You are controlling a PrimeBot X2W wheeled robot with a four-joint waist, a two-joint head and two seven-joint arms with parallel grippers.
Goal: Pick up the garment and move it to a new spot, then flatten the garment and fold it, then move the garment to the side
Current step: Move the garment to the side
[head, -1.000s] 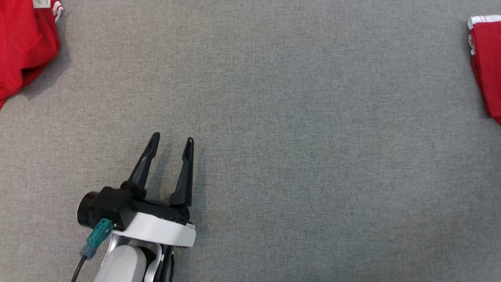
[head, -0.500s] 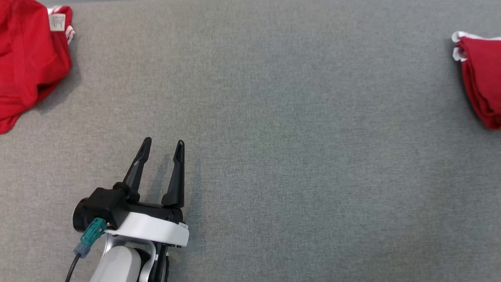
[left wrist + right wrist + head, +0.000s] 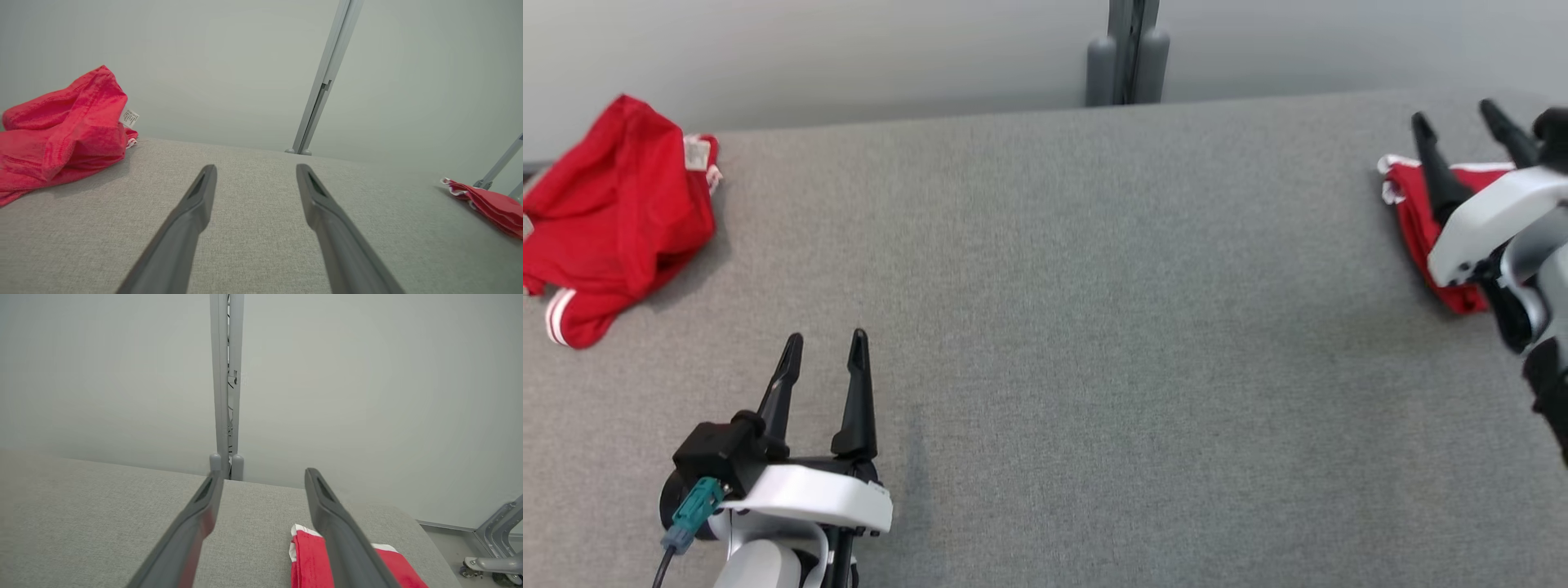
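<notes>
Left gripper (image 3: 826, 335) is spread wide, sitting low over the grey counter (image 3: 1094, 327) near the front-left, fingers pointing toward the back wall. Right gripper (image 3: 1454, 111) is spread wide too, way over at the right edge. It's right above the folded red garment (image 3: 1409, 200), and in the right wrist view one finger crosses over the white-trimmed end of it. It's not actually touching the cloth. Far off at the back-left corner there's a crumpled red garment (image 3: 621, 212) in a heap, white label showing. A grey post (image 3: 1127, 49) stands behind the middle of the counter.
</notes>
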